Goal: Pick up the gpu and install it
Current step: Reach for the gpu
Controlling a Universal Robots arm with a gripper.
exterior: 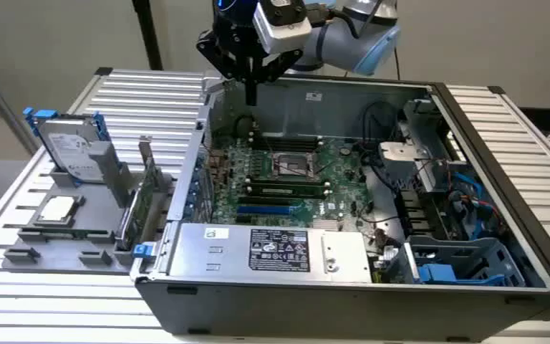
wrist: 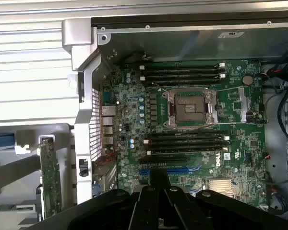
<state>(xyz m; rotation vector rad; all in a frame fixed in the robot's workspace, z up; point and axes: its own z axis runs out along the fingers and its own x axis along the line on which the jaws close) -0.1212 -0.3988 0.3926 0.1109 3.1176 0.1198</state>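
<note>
The gpu [exterior: 138, 208] stands upright in the grey holder [exterior: 92, 192] at the exterior view's left, beside the open computer case [exterior: 285, 309], above which the gripper [exterior: 250, 92] hangs with its fingers drawn narrowly together, holding nothing, apart from the card.

You get bright, even light in the exterior view, with pale glare on the slatted table [exterior: 146, 100] and deeper shadow inside the computer case [exterior: 294, 107].
</note>
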